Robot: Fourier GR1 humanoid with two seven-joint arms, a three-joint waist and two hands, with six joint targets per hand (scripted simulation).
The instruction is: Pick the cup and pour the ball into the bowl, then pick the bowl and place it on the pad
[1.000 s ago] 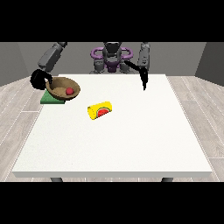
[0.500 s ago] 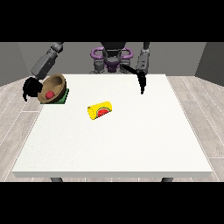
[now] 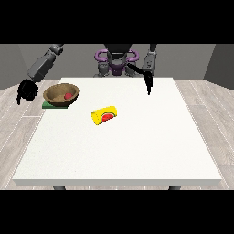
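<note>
- White table (image 3: 137,151): fills the middle of the front view; the robot stands behind its far edge.
- Wooden bowl (image 3: 61,94): stands upright near the table's far corner at the view's left, resting on the green pad (image 3: 47,104), of which only an edge and a corner show beneath it.
- Red ball (image 3: 69,95): lies inside the bowl, toward the side nearer the table's middle.
- Yellow cup (image 3: 104,115): lies on its side on the table, near the bowl but apart from it, toward the table's middle; a red-and-green watermelon picture faces the camera.
- Hand at the view's left (image 3: 26,90): hangs beyond the table's edge, just beside the bowl and clear of it; its fingers look curled inward and hold nothing.
- Hand at the view's right (image 3: 147,82): hangs above the table's far edge, well apart from cup and bowl; its fingers are spread wide, one part pointing down and another toward the view's left, holding nothing.
</note>
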